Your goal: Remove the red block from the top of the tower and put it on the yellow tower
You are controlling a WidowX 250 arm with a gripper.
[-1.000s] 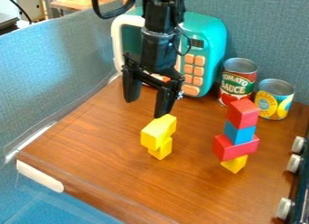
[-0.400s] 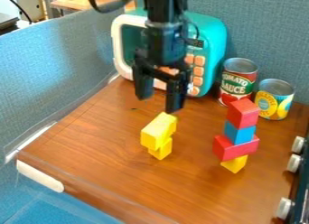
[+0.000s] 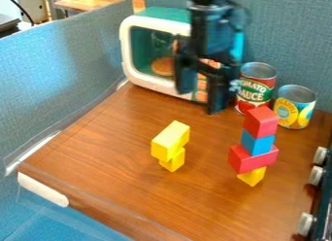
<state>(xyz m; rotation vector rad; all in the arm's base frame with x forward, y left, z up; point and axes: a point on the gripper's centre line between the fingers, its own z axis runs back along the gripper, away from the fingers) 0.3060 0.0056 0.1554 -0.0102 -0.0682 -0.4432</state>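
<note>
My gripper (image 3: 199,100) hangs open in front of the toy microwave, above and to the left of the tall tower, with nothing between its fingers. The red block (image 3: 261,122) sits on top of that tower, at the right. Under it come a blue block (image 3: 257,143), a wider red block (image 3: 252,159) and a small yellow block (image 3: 252,176) at the bottom. Left of the tall tower stands the yellow tower (image 3: 170,140), a longer yellow block lying on a smaller one.
The teal and white toy microwave (image 3: 154,84) stands at the back. A tomato sauce can (image 3: 256,89) and a yellow-labelled can (image 3: 295,107) are behind the tall tower. White knobs (image 3: 316,176) line the right edge of the wooden surface (image 3: 117,172).
The gripper has moved to the right, from behind the yellow tower towards the cans, and is still open. Both towers stand as before.
</note>
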